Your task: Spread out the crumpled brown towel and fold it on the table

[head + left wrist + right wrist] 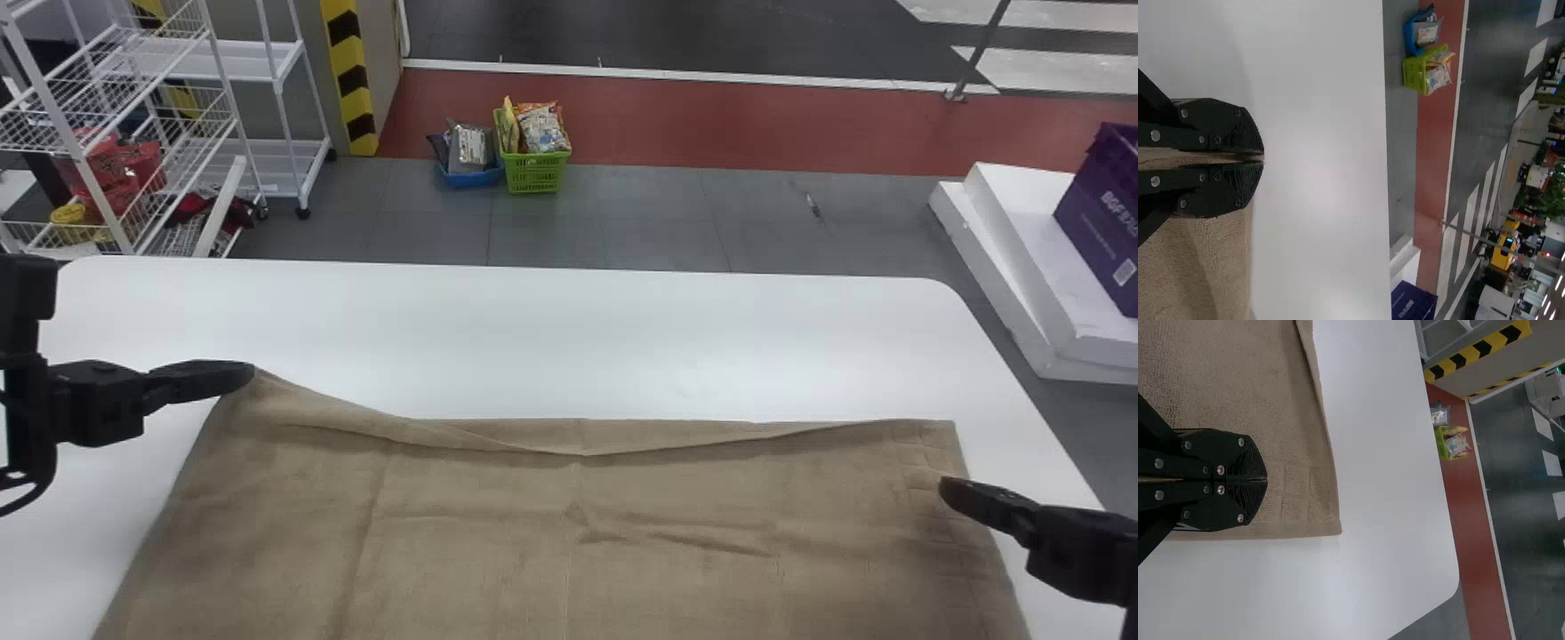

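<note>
- Left fingers [204, 380], clamped on the towel's [480, 569] far-left corner, should draw gently toward the desk's [622, 338] left edge.
- Right fingers [982, 504], together: lightly steady its right side.

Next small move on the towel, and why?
Probably lower the left gripper to lay down the towel corner it pinches: the far edge rises toward it, while the far right corner lies flat on the table.

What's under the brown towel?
The white table, seen around the far and side edges of the brown towel. The towel's far left corner is pinched in the left gripper; anything else beneath is covered, so I can't say.
</note>
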`<state>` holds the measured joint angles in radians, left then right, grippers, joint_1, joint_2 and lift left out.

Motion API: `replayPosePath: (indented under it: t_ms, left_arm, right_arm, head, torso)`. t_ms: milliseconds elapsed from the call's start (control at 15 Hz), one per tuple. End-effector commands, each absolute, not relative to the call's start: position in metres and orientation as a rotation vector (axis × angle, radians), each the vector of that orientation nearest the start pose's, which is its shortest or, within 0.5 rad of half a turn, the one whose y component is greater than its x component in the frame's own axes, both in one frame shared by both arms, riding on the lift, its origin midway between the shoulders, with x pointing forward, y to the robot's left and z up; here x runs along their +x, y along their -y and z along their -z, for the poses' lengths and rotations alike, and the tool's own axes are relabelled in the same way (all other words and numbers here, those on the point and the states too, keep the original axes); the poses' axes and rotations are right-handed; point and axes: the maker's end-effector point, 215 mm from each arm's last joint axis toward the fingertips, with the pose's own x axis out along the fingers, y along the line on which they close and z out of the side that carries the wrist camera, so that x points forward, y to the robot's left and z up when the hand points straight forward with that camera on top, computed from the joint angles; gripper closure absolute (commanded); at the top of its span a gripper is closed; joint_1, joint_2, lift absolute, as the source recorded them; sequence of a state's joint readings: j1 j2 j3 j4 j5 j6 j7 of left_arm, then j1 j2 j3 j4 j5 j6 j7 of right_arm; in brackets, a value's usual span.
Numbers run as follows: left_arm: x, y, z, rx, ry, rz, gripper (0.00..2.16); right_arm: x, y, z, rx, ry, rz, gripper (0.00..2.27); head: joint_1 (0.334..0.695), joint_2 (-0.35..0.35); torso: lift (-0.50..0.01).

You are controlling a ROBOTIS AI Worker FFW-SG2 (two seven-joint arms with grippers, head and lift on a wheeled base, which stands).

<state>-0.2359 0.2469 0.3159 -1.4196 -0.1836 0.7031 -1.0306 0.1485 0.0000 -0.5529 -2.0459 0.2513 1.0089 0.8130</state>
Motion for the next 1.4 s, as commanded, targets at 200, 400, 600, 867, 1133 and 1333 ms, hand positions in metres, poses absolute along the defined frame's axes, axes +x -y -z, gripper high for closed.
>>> replayPosePath:
  t_ms: [200, 400, 600, 867, 1133, 1333]
  left_arm:
    - [0.548, -0.351, 0.420, -0.131, -0.625, 0.500, 1.78]
    - [0.546, -0.355, 0.416, -0.137, -0.620, 0.489, 1.78]
    - [0.541, -0.357, 0.415, -0.131, -0.617, 0.480, 1.78]
    - [0.539, -0.361, 0.412, -0.127, -0.615, 0.468, 1.78]
    - [0.535, -0.362, 0.418, -0.118, -0.625, 0.464, 1.78]
    - [0.534, -0.363, 0.420, -0.116, -0.630, 0.462, 1.78]
  right_arm:
    - [0.435, 0.413, 0.427, 0.216, -0.641, -0.061, 1.21]
    - [0.458, 0.420, 0.406, 0.175, -0.575, -0.147, 0.14]
    - [0.474, 0.439, 0.393, 0.154, -0.530, -0.169, 0.17]
    - [0.486, 0.463, 0.401, 0.067, -0.529, -0.175, 0.22]
    - [0.491, 0.460, 0.421, 0.033, -0.564, -0.196, 0.22]
    - [0.498, 0.451, 0.429, 0.012, -0.588, -0.213, 0.22]
  head:
    - [0.695, -0.072]
    - [0.695, -0.067]
    - [0.695, -0.069]
    - [0.695, -0.099]
    - [0.695, -0.108]
    - [0.695, -0.105]
  torso:
    - [-0.127]
    - [-0.127]
    - [-0.127]
    - [-0.127]
    - [-0.127]
    - [-0.127]
